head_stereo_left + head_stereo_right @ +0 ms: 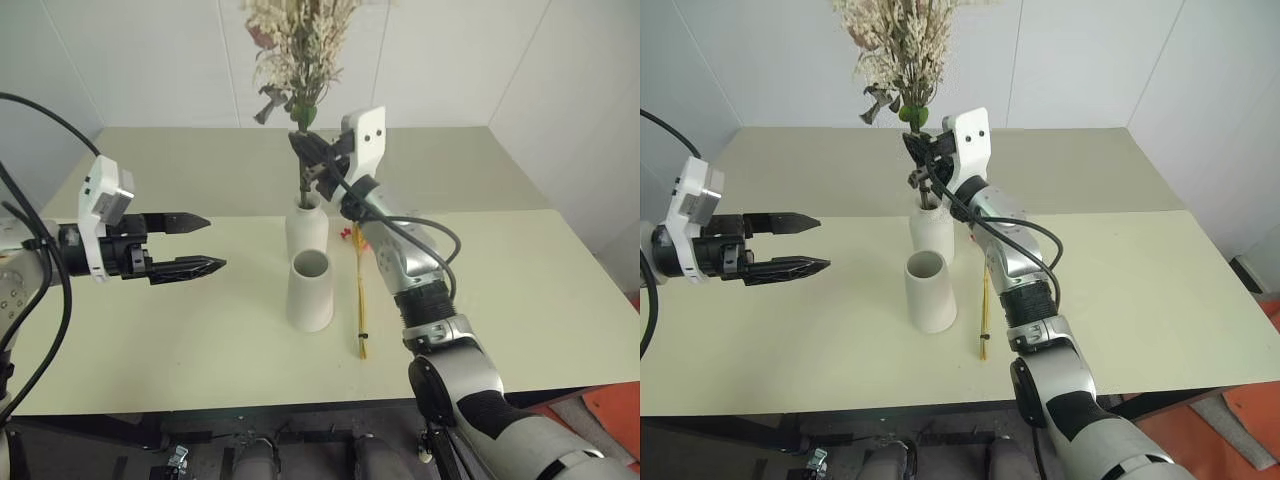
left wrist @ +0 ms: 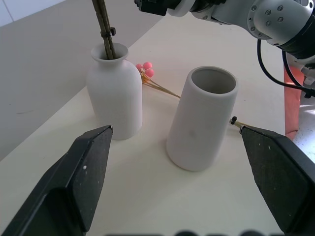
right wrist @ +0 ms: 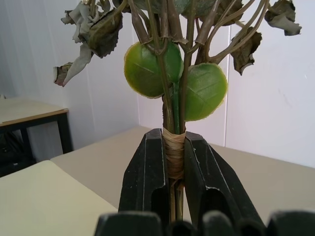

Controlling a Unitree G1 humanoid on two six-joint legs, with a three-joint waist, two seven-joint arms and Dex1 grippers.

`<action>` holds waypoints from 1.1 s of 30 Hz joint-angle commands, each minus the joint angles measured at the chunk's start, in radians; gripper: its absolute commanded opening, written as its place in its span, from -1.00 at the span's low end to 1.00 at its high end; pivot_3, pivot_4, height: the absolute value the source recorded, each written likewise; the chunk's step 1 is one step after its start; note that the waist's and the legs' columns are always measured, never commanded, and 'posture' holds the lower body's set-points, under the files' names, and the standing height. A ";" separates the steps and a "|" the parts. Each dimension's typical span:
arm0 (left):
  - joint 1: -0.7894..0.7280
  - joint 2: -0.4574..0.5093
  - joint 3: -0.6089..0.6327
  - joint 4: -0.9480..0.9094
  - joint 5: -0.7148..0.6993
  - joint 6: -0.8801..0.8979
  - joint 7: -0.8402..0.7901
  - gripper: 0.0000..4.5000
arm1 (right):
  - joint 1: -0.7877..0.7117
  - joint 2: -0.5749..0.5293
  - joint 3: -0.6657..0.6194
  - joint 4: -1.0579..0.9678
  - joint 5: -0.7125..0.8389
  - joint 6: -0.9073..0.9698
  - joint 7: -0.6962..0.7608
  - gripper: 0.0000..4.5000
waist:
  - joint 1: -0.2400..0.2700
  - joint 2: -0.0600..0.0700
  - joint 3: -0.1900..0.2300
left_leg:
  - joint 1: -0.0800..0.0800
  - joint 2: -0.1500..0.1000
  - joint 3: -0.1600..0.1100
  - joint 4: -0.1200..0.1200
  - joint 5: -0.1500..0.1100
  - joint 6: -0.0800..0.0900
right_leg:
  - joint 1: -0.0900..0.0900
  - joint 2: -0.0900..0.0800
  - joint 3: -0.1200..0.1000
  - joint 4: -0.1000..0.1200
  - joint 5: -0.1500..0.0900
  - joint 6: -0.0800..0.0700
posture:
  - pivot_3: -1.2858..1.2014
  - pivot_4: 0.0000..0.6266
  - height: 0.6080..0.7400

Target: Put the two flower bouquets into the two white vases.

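White matte bottle-shaped vase [image 1: 306, 232] already takes the upright stems of the bushy dried beige-green bouquet [image 1: 300, 45], right gripper [image 3: 173, 162] jaws clamped on its binding directly above the neck, while left gripper [image 1: 205, 243] jaws gape empty beside the tabletop [image 1: 520, 290]

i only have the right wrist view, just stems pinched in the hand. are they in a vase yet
Observer: Yes. The stems of the bushy bouquet already reach into the mouth of the bottle-shaped vase, with the right hand clamped on them above the neck.
Operator: where's the other bouquet
Observer: The slim yellow-stalked bouquet lies flat on the table, just right of the vases.
Operator: is the second vase free
Observer: Yes, the cone vase stands upright and empty in front of the bottle-shaped one.
Operator: and the left hand
Observer: The left hand is open, to the left of the vases, holding nothing.
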 commanded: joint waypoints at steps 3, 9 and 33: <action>-0.003 0.021 0.036 -0.018 0.000 -0.023 -0.008 1.00 | 0.000 0.000 0.004 0.047 -0.028 -0.071 -0.002 -0.89 | -0.001 0.000 0.000 | 0.000 0.000 0.000 0.000 0.000 0.000 | 0.000 0.000 0.000 0.000 0.000 0.000 | 0.03 -0.52 1.00; 0.002 0.022 0.039 -0.022 0.002 -0.025 -0.010 1.00 | 0.018 0.001 0.009 0.080 -0.048 -0.101 0.000 -0.34 | 0.000 0.000 0.000 | 0.000 0.000 0.000 0.000 0.000 0.000 | 0.000 0.000 0.000 0.000 0.000 0.000 | 0.03 -0.52 1.00; -0.029 0.000 -0.001 0.013 0.013 -0.056 -0.039 1.00 | 0.277 -0.306 0.012 -0.580 0.126 0.596 0.097 0.98 | 0.005 0.000 0.000 | 0.000 0.000 0.000 0.000 0.000 0.000 | 0.001 0.000 0.000 0.000 0.000 0.000 | 0.03 -0.52 1.00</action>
